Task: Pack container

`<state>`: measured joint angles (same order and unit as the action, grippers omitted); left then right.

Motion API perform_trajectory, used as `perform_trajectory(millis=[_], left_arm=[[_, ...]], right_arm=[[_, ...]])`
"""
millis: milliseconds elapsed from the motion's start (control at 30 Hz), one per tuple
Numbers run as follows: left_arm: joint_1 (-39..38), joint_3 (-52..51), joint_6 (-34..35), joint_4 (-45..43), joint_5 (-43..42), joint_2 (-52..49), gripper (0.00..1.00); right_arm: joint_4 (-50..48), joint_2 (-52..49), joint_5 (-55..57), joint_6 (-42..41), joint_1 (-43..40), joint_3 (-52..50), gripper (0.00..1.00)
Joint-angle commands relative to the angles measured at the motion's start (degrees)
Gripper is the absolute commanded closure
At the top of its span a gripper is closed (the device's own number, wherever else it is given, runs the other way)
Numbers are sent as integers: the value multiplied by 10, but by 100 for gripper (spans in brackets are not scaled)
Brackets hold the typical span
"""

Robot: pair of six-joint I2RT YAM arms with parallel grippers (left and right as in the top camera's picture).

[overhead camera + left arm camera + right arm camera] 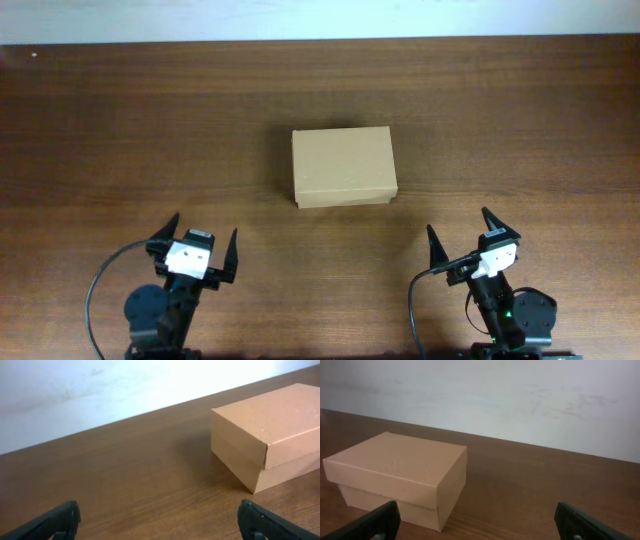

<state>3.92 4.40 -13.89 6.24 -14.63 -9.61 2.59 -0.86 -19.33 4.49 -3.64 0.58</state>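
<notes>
Apparently progress is hard to judge: the box [343, 167] sits shut at centre frame on the dark wood-grain surface [120, 120], plain matte tan cardboard with crisp edges, nothing to pack in sight. Left gripper [204, 226] and right gripper [459, 222], lower frame, gape wide, empty.

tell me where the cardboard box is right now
In the overhead view the box sits closed near the middle of the table, ahead of and between the left gripper and right gripper, touching neither.
</notes>
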Motion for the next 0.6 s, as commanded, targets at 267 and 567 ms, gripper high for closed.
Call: perform_trajectory(millis=[267,567], left_arm=[[-2,-30,-5,-11,10,75,0],[-2,-30,-5,-27,24,94,0]], right_arm=[[3,1,5,-5,3,-3,1],[3,1,5,-5,3,-3,1]])
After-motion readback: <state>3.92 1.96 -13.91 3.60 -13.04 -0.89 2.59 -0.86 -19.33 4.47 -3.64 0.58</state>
